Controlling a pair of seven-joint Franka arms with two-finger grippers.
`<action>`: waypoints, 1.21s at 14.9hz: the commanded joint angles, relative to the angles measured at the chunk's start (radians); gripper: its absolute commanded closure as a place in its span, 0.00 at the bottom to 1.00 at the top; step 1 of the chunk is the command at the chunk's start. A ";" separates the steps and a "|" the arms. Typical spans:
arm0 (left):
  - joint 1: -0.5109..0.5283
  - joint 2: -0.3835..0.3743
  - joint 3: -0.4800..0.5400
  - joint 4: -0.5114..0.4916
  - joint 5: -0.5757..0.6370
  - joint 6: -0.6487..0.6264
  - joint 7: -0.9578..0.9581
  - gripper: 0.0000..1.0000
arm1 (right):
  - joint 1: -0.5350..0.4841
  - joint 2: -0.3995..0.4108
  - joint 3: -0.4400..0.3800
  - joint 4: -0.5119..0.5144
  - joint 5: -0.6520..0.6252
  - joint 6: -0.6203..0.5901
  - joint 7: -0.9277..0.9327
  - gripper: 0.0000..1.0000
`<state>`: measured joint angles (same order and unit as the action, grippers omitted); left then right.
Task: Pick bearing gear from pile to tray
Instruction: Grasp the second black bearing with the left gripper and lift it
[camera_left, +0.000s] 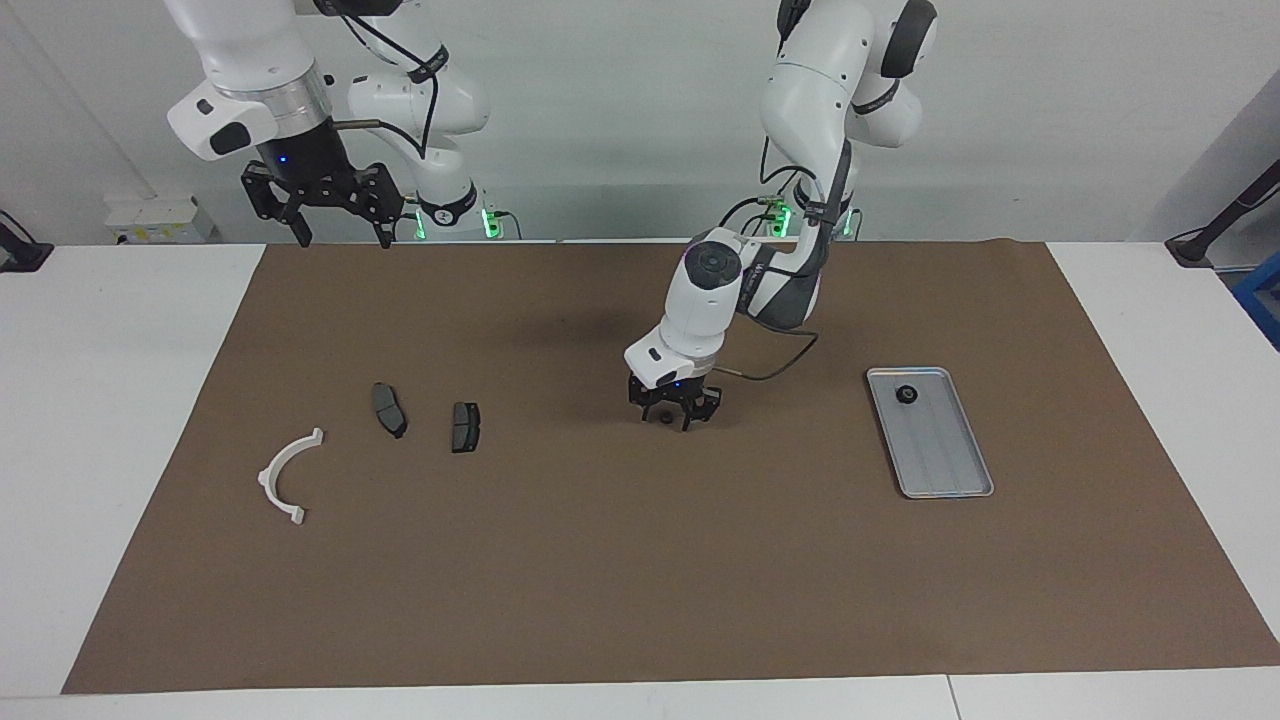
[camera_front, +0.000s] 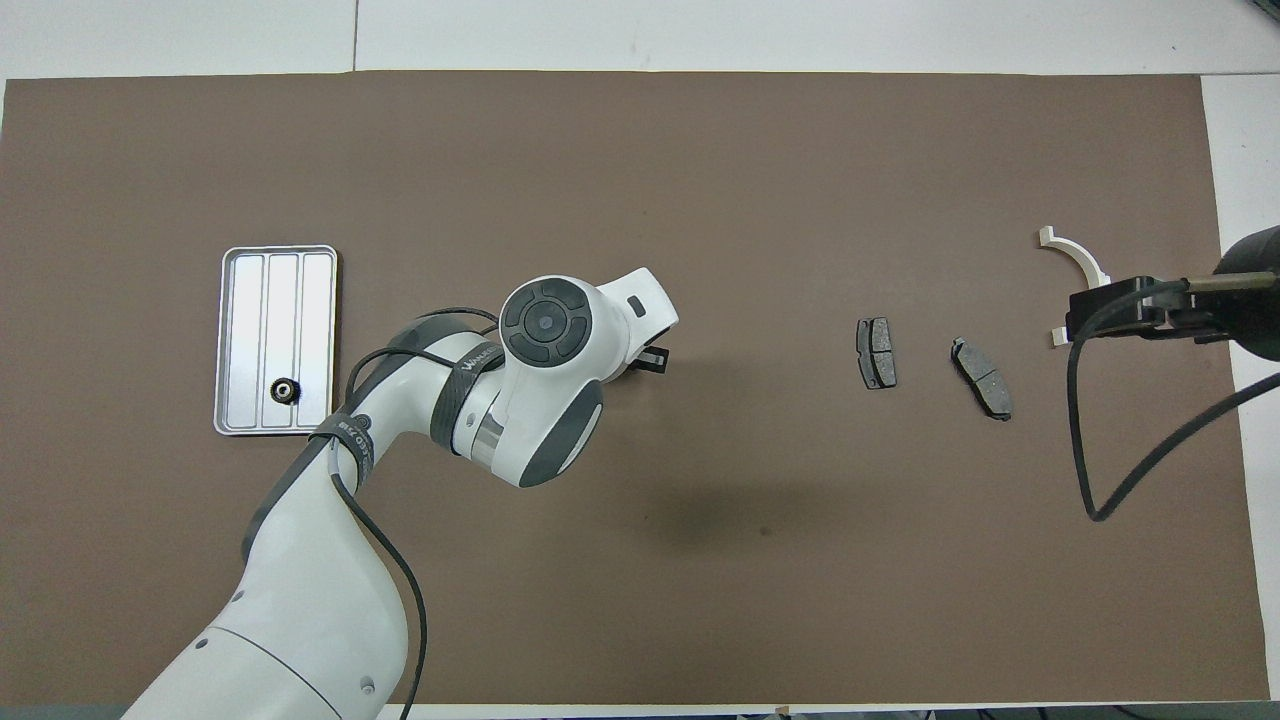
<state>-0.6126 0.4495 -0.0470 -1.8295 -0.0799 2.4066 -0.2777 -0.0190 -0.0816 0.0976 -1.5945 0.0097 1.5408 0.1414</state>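
- Brown paper mat covers the middle of the white surface, and all the parts lie on it.
- Toward the right arm's end, the right gripper hangs high in the air over the mat, about midway between its front and back edges, its black fingers spread apart and holding nothing; this arm waits.
- White curved half-ring bracket lies flat on the mat, the part of the pile closest to the right arm's end.
- Two dark grey brake pads come next: one brake pad beside the bracket and a little nearer to the robots, the second brake pad just beside the first, apart from it.
- Well apart from those, near the mat's middle, the left gripper is down at the mat, fingers pointing downward and spread, with a small black round bearing gear between them; I cannot tell whether the fingers touch it. In the overhead view the arm's wrist hides this spot.
- Toward the left arm's end lies the flat rectangular silver-grey metal tray with its low rim and lengthwise ridges.
- Another small black round gear sits inside the tray, at the end nearer to the robots.
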 joint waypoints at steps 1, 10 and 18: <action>-0.015 0.018 0.016 0.029 -0.008 -0.027 -0.012 0.30 | -0.010 -0.009 0.002 -0.016 0.029 0.021 0.020 0.00; -0.033 0.009 0.016 0.010 -0.006 -0.050 -0.018 0.31 | -0.007 -0.012 0.002 -0.019 0.027 0.010 0.014 0.00; -0.033 0.006 0.016 -0.004 -0.006 -0.052 -0.012 0.31 | -0.003 -0.013 0.001 -0.019 -0.013 0.005 0.009 0.00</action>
<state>-0.6262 0.4523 -0.0478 -1.8321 -0.0799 2.3635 -0.2829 -0.0189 -0.0816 0.0976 -1.5972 0.0118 1.5428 0.1472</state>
